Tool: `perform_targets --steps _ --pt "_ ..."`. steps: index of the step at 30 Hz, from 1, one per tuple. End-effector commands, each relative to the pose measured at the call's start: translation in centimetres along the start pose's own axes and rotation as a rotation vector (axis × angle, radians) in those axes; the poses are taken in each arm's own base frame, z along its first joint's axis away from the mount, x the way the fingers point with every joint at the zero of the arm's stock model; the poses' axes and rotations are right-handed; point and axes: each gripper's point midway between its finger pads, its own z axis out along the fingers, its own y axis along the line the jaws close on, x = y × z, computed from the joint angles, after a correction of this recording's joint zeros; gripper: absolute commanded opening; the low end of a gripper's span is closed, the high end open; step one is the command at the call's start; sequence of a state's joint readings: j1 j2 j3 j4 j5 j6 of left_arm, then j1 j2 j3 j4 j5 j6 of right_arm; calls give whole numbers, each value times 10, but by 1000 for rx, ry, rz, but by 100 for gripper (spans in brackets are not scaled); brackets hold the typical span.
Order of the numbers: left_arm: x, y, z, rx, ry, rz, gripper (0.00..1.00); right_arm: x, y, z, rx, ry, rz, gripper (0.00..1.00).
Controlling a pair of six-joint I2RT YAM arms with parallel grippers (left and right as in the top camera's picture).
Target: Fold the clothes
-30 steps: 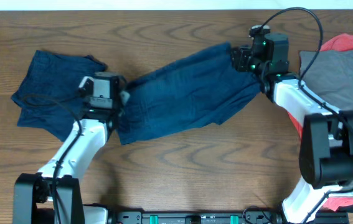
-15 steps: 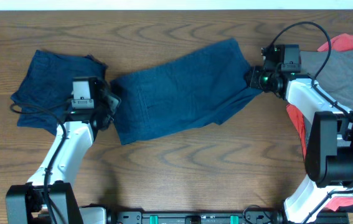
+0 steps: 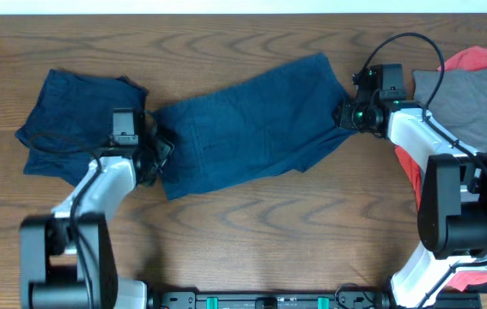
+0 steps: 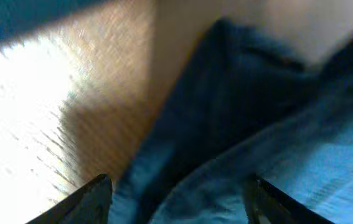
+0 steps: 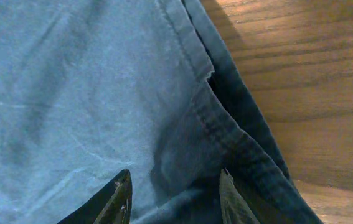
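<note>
- Left tool [image 3: 152, 153] and right tool [image 3: 344, 114], both released, flank the shorts [image 3: 252, 120].
- Shorts flat, folded in half; grey piece [image 3: 475, 103] and red piece [image 3: 483, 58] wait right.

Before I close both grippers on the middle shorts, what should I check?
1. Left gripper open: ok.
2. Right gripper open: ok.
3. Hem of shorts between right fingers: ok.
4. Fabric between left fingers: ok.
5. Grey garment apart from shorts: ok.
6. Left navy piece apart from shorts: cannot tell, gap hidden.
</note>
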State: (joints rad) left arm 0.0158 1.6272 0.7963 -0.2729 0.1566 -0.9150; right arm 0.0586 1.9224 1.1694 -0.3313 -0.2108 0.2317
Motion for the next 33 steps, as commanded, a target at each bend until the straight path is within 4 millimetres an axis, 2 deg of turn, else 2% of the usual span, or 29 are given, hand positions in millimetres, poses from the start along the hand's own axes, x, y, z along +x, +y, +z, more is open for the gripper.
perform_targets --steps 1,4,6,10,12,14,19,23,27,28,29,32,33 --pt "12 8 14 -30 67 11 74 12 -7 14 50 43 -25 44" --pt "20 8 19 -20 111 7 77 30 -15 22 75 111 -15 39" --pt "26 4 19 3 149 6 77 44 -29 23 140 161 -5 36" --pt "41 -6 16 63 234 8 77 66 -76 4 428 214 138 33" --pt "43 -8 15 75 248 26 77 76 -91 -5 513 236 194 32" --pt "46 -10 15 89 261 56 77 83 -94 -10 530 268 206 29" --pt "56 -17 15 104 268 139 77 88 -90 -16 533 289 196 30" --pt "61 -29 17 131 245 197 77 76 -81 -29 513 246 188 33" --pt "59 -32 19 121 200 227 77 54 -68 -54 477 158 174 37" --pt "60 -33 19 121 200 231 72 49 -63 -60 454 140 161 37" --pt "61 -33 19 124 200 237 62 44 -55 -66 422 121 147 37" --pt "62 -34 19 127 203 242 20 30 -31 -83 307 66 112 35" --pt "62 -34 19 129 202 245 10 27 -21 -87 255 54 100 34"
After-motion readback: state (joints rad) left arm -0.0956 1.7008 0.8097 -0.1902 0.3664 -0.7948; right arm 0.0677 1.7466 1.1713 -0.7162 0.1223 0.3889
